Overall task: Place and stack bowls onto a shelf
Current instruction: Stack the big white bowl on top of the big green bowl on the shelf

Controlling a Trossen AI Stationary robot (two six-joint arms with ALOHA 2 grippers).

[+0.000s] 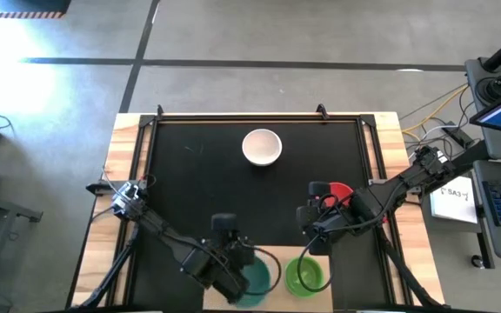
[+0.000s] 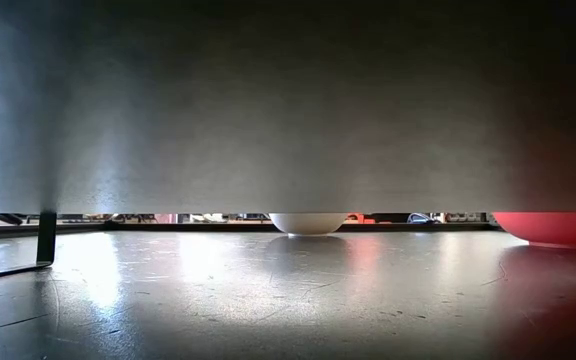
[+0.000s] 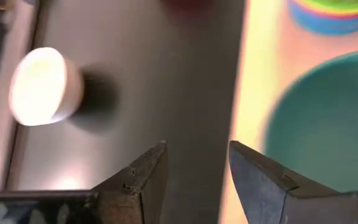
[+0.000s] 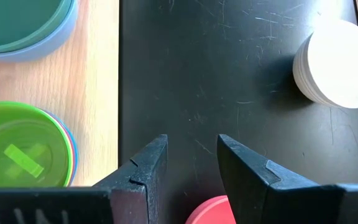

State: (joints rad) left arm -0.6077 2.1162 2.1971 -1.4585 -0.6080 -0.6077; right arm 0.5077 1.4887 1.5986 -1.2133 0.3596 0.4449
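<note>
Your left tool (image 3: 194, 180) hangs with its fingers parted and empty, over the edge where the black mat (image 1: 198, 165) meets the shelf (image 4: 98, 124), beside the teal bowl (image 3: 328, 124). Your right tool (image 4: 191, 165) is likewise parted and empty, just above the red bowl (image 4: 213, 211), whose rim is cut off there. The white bowl (image 1: 262, 146) tops a stack of white bowls near the mat's back edge. From above, the arms hide part of the shelf; the right wrist view shows the green bowl (image 4: 20, 146) nested on other small bowls.

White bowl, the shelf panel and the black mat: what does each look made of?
White bowl: likely plastic, smooth, evenly coloured with soft shine. Shelf: pale bare wood, with visible grain lines. Black mat: probably rubber or vinyl, matte, fine pale scratches, though it reflects light at low angle.
</note>
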